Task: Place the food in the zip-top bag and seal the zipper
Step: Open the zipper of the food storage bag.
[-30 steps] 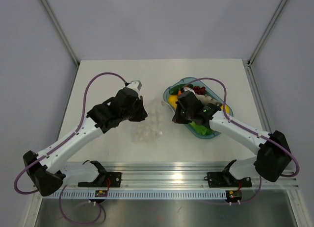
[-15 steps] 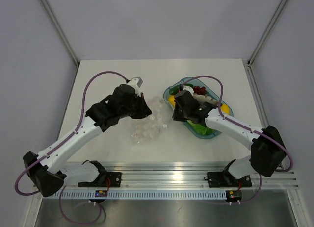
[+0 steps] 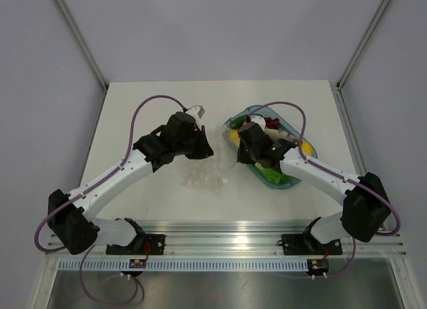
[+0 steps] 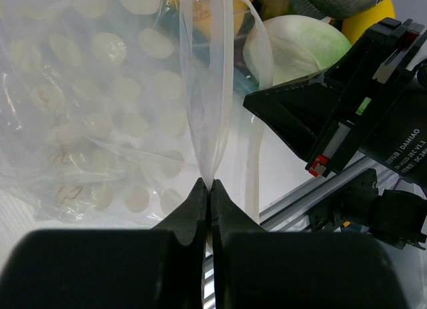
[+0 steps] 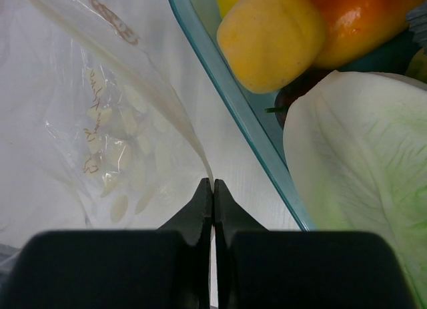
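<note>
- Left gripper (image 4: 208,183): jaws fully together, pinching a thin fold of bag (image 4: 100,109) film. The film stands edge-on straight out of the tips.
- Right gripper (image 5: 212,183): jaws also pressed together, clamped on another bit of bag film just beside the tray (image 5: 227,89) wall.
- My read: each side holds one lip of the mouth, so the two can spread it open toward the tray. I can't confirm which lip each one has.
- Zipper: the pale band just right of the left pinch may be it, not sure. The film layers part above the left tips, so the mouth looks unsealed.
- Bag position: over the table (image 3: 133,109) between the arms, just left of the tray. The pinched end faces the tray and the rest hangs loosely.
- Bag look: clear and crinkly, with pale oval spots and some reddish marks. Print or contents, can't tell. No toy food visible inside.
- Food is all in the tray, packed touching: lemon (image 5: 270,35), orange (image 5: 360,19), lettuce (image 5: 353,162), grapes (image 3: 270,124).
- Risk: one gripper has to let go to fetch food, and film this thin will likely sag shut.
</note>
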Motion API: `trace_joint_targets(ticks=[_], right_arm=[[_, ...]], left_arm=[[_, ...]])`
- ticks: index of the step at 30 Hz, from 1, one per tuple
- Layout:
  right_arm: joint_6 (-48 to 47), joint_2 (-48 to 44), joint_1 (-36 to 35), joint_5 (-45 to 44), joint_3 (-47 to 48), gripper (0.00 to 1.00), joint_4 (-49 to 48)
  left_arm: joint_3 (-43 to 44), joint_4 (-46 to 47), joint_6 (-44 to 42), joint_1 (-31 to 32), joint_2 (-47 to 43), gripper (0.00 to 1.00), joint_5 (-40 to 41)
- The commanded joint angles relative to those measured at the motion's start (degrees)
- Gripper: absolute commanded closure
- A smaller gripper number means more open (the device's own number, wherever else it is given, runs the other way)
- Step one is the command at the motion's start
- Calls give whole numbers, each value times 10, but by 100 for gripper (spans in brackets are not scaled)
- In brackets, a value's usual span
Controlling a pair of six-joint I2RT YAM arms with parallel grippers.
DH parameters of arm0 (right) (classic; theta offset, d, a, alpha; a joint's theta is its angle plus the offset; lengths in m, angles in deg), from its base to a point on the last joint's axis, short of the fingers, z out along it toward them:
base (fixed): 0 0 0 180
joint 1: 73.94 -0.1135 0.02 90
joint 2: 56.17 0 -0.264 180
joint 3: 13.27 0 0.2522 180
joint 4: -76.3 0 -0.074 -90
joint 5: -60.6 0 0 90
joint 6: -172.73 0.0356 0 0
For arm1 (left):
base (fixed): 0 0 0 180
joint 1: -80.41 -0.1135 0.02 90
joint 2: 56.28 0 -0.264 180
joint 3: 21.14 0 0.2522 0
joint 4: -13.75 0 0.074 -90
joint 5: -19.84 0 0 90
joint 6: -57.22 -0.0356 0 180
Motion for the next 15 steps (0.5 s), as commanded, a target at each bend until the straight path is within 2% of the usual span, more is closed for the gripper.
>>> trace_joint_targets(ticks=[1,9,15], right_arm=[[-11,-11,-5,-27,29,100,3],[1,-25,-5,-17,18,94,-26],[-7,-24,-5,-16,33,73,-11]], left_arm=[[1,39,-11,-3,-8,100,-6],[-5,56,-15,-3,2,100,-9],[-4,61,-9,-3,14,100,-13]])
